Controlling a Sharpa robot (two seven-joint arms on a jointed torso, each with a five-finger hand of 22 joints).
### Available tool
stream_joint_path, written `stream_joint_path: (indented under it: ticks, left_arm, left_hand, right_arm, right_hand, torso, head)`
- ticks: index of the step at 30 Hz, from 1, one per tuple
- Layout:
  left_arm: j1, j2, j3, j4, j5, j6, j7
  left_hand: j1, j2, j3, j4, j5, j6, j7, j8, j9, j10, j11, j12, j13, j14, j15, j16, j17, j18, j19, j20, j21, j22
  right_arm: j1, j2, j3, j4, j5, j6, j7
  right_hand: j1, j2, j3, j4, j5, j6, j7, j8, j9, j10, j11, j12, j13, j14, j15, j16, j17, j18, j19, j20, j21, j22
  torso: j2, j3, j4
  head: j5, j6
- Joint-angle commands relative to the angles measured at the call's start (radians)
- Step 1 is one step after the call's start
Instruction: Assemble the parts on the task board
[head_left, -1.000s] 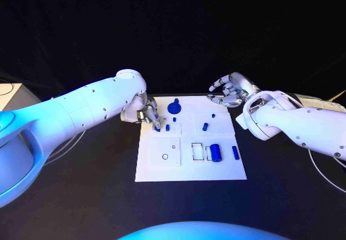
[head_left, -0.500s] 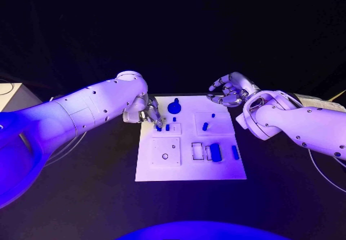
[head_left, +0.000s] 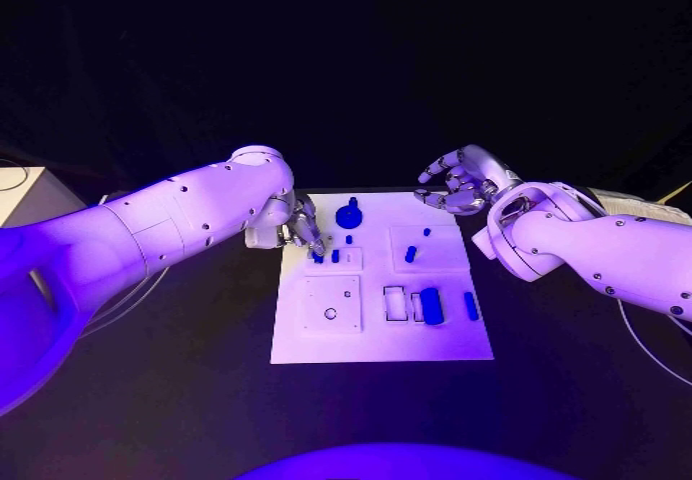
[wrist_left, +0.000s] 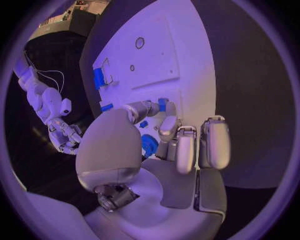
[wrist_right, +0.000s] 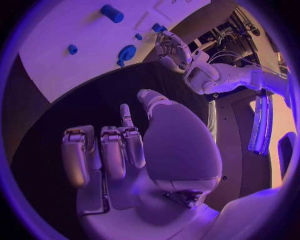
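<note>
While the task board (head_left: 378, 340) is lying flat and white in the middle of the black bench (head_left: 173, 400), a matte rectangular plate with shallow recessed outlines, small glossy blue parts are sitting across it; a round disc-like part (head_left: 348, 214) with a stub on top is standing near the far edge; a short peg (head_left: 410, 254) is lying in the square panel to its right, with a tiny round one (head_left: 426, 232) just beyond it; a thick cylinder (head_left: 431, 305) is lying beside a white rectangular frame (head_left: 394, 302), and a slim bar (head_left: 470, 305) is lying near the right edge. At the board's left far corner the left hand (head_left: 299, 229), silver and smooth-cased, is reaching down with its fingertips on a small blue peg (wrist_left: 162, 104); the wrist view is showing thumb and one finger closing on that peg, the other fingers curled back. Off the board's far right corner, over bare bench, the right hand (head_left: 462, 184) is hanging with fingers curled loosely inward, holding nothing.
</note>
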Motion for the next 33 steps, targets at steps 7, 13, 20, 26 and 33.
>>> stream_joint_path:
  ticks: [7, 13, 20, 26, 33]
  left_arm:
    - [-0.007, -0.054, 0.005, 0.043, 0.031, -0.019, -0.023]
    - [-0.007, -0.068, 0.015, 0.052, 0.046, -0.029, -0.025]
    - [-0.006, -0.067, 0.018, 0.048, 0.062, -0.031, -0.027]
    - [-0.006, -0.062, 0.019, 0.047, 0.067, -0.040, -0.024]
    - [-0.006, -0.057, 0.019, 0.047, 0.074, -0.048, -0.021]
  left_hand:
    - [0.015, 0.006, 0.211, -0.222, 0.008, 0.012, -0.001, 0.001, 0.002, 0.012, -0.001, 0.011, 0.009, 0.102, -0.006, 0.003, 0.263, 0.000, 0.008, 0.000, 0.006, 0.053]
    - [0.014, 0.004, 0.210, -0.222, 0.011, 0.015, -0.002, 0.000, 0.002, 0.015, -0.001, 0.013, 0.013, 0.102, -0.007, 0.003, 0.263, -0.001, 0.010, 0.000, 0.008, 0.056]
    - [0.014, 0.003, 0.209, -0.223, 0.014, 0.018, -0.002, -0.001, 0.002, 0.017, -0.002, 0.014, 0.015, 0.102, -0.008, 0.003, 0.263, -0.002, 0.012, 0.000, 0.010, 0.058]
    - [0.014, 0.003, 0.209, -0.223, 0.015, 0.019, -0.002, -0.001, 0.002, 0.018, -0.002, 0.014, 0.016, 0.102, -0.008, 0.003, 0.263, -0.002, 0.012, 0.000, 0.010, 0.058]
    - [0.013, 0.002, 0.209, -0.223, 0.018, 0.021, -0.003, -0.002, 0.002, 0.020, -0.003, 0.016, 0.019, 0.102, -0.008, 0.003, 0.263, -0.002, 0.013, 0.000, 0.011, 0.059]
  right_arm:
    - [0.000, -0.004, 0.000, 0.003, -0.011, 0.011, 0.006]
    - [0.000, -0.005, 0.000, 0.002, -0.011, 0.011, 0.006]
    - [0.000, -0.004, 0.000, 0.001, -0.011, 0.011, 0.006]
    - [-0.001, -0.004, 0.000, 0.001, -0.011, 0.011, 0.006]
    - [-0.001, -0.003, 0.000, 0.000, -0.011, 0.011, 0.006]
  right_hand:
    - [0.002, -0.009, 0.004, 0.000, 0.006, -0.009, -0.002, 0.006, 0.001, 0.053, -0.006, 0.003, 0.222, 0.100, -0.008, 0.003, 0.255, -0.015, 0.094, -0.007, -0.002, 0.240]
    - [0.002, -0.009, 0.004, 0.000, 0.006, -0.009, -0.002, 0.006, 0.001, 0.053, -0.006, 0.003, 0.222, 0.100, -0.008, 0.003, 0.255, -0.015, 0.094, -0.007, -0.002, 0.240]
    - [0.002, -0.009, 0.004, 0.000, 0.006, -0.009, -0.002, 0.006, 0.001, 0.053, -0.006, 0.003, 0.222, 0.100, -0.008, 0.003, 0.255, -0.015, 0.094, -0.007, -0.002, 0.240]
    - [0.002, -0.009, 0.004, 0.000, 0.006, -0.009, -0.002, 0.006, 0.001, 0.053, -0.006, 0.003, 0.222, 0.100, -0.008, 0.003, 0.255, -0.015, 0.094, -0.007, -0.002, 0.240]
    - [0.002, -0.009, 0.004, 0.000, 0.006, -0.009, -0.002, 0.006, 0.001, 0.053, -0.006, 0.003, 0.222, 0.100, -0.008, 0.003, 0.255, -0.015, 0.094, -0.007, -0.002, 0.240]
  torso:
    - [-0.001, -0.0009, 0.0024]
    - [-0.001, -0.0006, 0.0005]
    - [0.001, -0.0009, -0.0001]
    - [0.002, -0.0006, -0.0003]
    - [0.001, 0.0007, -0.0005]
  head:
    - [-0.001, 0.001]
    - [0.002, 0.002]
    - [0.003, 0.002]
    - [0.004, 0.003]
    - [0.004, 0.003]
